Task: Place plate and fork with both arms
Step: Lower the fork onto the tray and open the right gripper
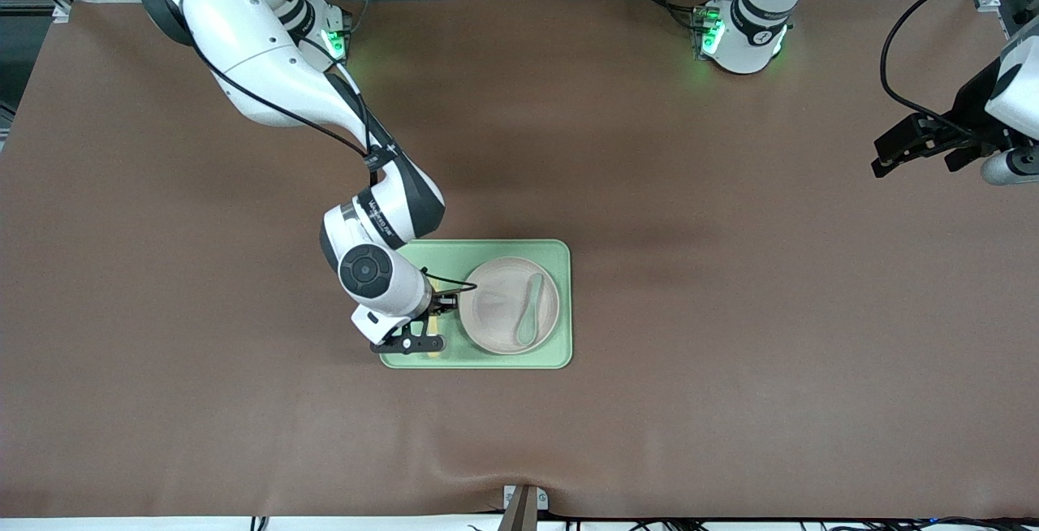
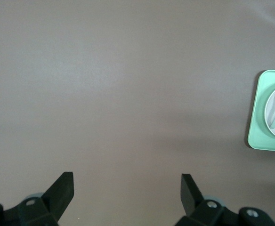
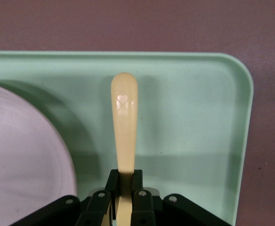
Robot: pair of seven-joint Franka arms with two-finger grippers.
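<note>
- On the green tray (image 1: 560,304), the beige plate (image 1: 495,308) holds a green spoon (image 1: 529,316).
- My right gripper (image 3: 123,188) clamps the yellow fork (image 3: 124,127) over the tray, beside the plate.
- My left gripper (image 2: 127,190) waits spread wide and empty, over bare table (image 1: 730,352).

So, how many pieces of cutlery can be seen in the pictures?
2. The green spoon lies on the plate. The fork is held over the tray, beside the plate, by the right gripper. None seems hidden.
</note>
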